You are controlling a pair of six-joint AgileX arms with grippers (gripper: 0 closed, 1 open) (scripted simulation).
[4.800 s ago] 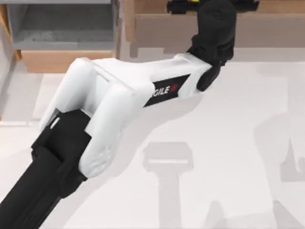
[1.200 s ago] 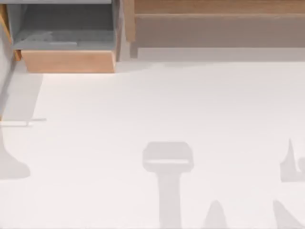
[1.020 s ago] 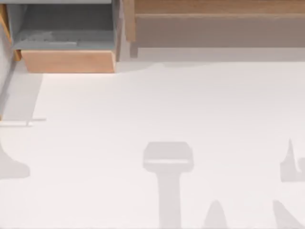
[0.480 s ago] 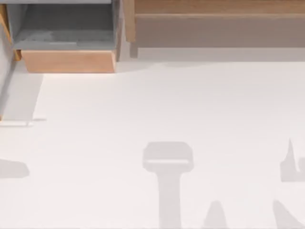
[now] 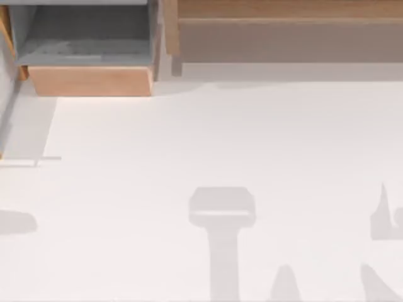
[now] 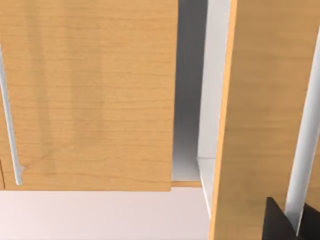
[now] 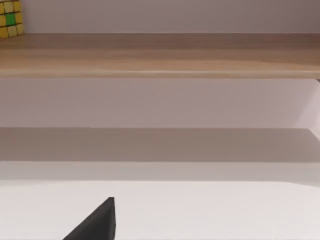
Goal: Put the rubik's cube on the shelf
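A: Item one, rubik's cube (image 7: 10,19). Location?

B: Seated on the top board of the shelf (image 7: 160,55), near one end, upright, yellow face with a green centre tile turned to the right wrist camera. Touching the board, free of any grip.

A: Shelf itself?

B: Long light-brown unit, at 12 to 2 o'clock in the top view (image 5: 283,28), shaded recess beneath the board.

A: Changes to log?

B: Nearly five seconds back: left arm stretched across the table (image 5: 220,138) toward the shelf at 12 to 1 o'clock. Now: gone from over the table. At 9 o'clock, a grey shadow, little changed from a second ago. Judged as a withdrawal after placing.

A: Left gripper (image 6: 280,224)?

B: Dark tip only, close against upright wooden panels in the left wrist view. Clenched or released: cannot tell.

A: Right gripper (image 7: 97,222)?

B: Dark tip only, low over the table, facing the shelf from well apart. State: cannot tell. Parked, by the look of it.

A: Other stock?

B: Smaller wooden box with grey inside (image 5: 88,80), at 11 o'clock, just beside the shelf.

A: Meaning for the task?

B: Cube on shelf, so goal apparently met. Left gripper still at the handle of an open cabinet front.
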